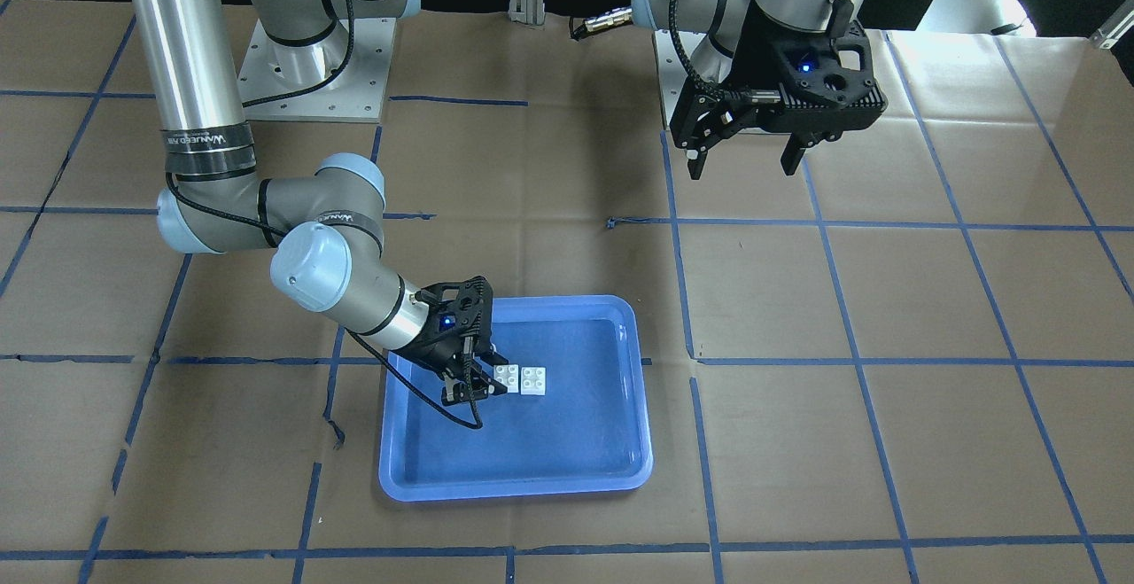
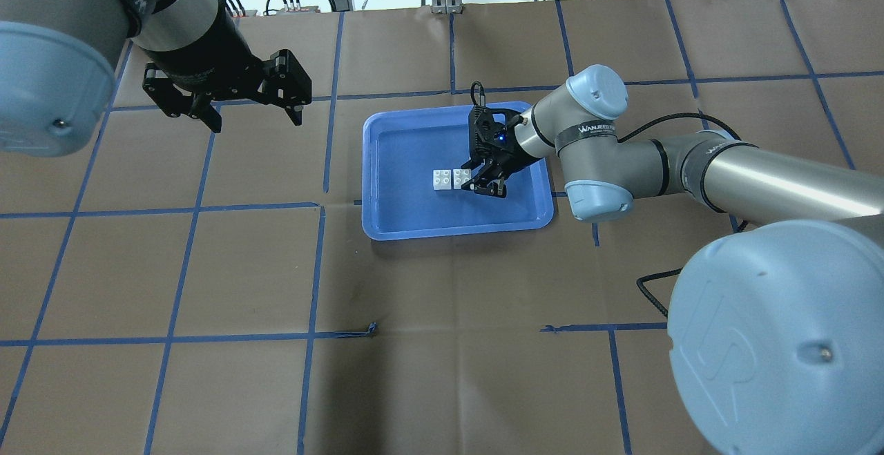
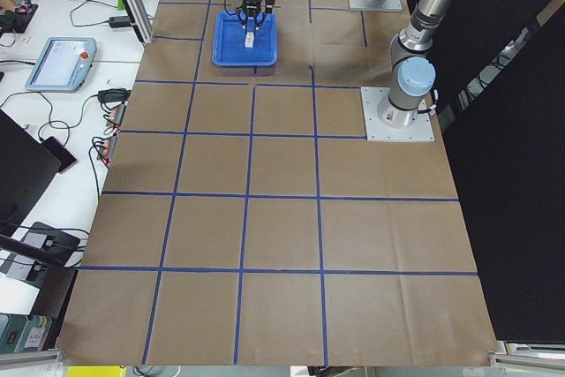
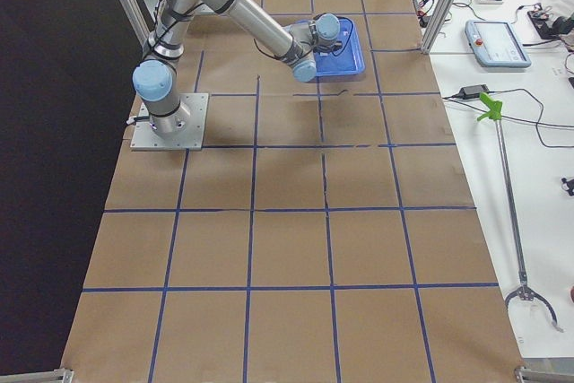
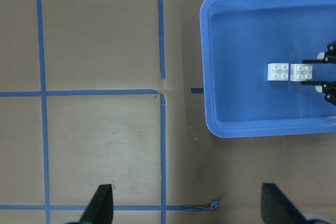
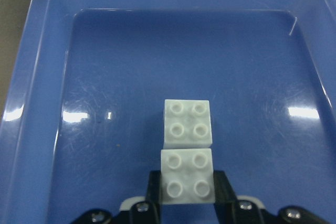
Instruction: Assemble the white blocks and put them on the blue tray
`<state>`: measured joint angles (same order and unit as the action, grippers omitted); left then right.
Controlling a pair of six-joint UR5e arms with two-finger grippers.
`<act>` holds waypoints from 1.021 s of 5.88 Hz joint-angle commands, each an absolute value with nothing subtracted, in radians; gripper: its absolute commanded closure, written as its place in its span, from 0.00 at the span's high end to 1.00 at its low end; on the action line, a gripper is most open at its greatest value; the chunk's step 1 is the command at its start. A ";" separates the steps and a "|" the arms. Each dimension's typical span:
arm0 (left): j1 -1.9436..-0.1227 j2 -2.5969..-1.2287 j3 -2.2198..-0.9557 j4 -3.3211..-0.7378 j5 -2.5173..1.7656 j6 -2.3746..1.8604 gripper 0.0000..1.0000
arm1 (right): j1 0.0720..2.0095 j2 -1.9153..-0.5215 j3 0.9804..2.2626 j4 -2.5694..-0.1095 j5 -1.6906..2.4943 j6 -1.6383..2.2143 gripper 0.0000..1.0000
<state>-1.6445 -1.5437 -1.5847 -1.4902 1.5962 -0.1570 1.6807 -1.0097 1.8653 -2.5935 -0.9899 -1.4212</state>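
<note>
Two white blocks lie side by side, studs up, inside the blue tray [image 1: 514,486], touching each other. My right gripper [image 1: 485,383] reaches low into the tray, its fingers closed on either side of the nearer white block [image 1: 507,377]; the other white block [image 1: 532,379] lies free beside it. The right wrist view shows the held block [image 6: 187,176] between the fingers, the free block [image 6: 187,123] just beyond it, and the tray rim [image 6: 47,51]. My left gripper [image 1: 741,166] is open, empty and raised above the table, away from the tray.
The table is covered in brown paper with a blue tape grid [image 2: 318,206]. The tray [image 2: 456,230] sits near the table's middle. The arm bases [image 1: 310,70] stand at the robot's edge. Cables and devices lie off the table's far side.
</note>
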 commanded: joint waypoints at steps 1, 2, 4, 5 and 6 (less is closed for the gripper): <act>-1.644 -1.543 -1.585 -1.488 1.595 -0.170 0.99 | 1.683 -0.997 1.865 -2.635 -0.991 -1.385 0.27; -1.644 -1.543 -1.585 -1.488 1.595 -0.170 0.99 | 1.683 -0.991 1.865 -2.643 -0.991 -1.378 0.27; -1.644 -1.543 -1.585 -1.488 1.595 -0.170 0.99 | 1.683 -0.991 1.865 -2.642 -0.992 -1.376 0.27; -1.644 -1.543 -1.585 -1.488 1.597 -0.170 0.99 | 1.683 -0.991 1.865 -2.642 -0.992 -1.376 0.27; -1.644 -1.543 -1.585 -1.488 1.597 -0.170 0.99 | 1.683 -0.991 1.865 -2.642 -0.992 -1.376 0.29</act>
<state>-1.6444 -1.5432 -1.5846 -1.4880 1.5966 -0.1703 1.6828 -0.9911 1.8653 -2.6415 -0.9924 -1.3761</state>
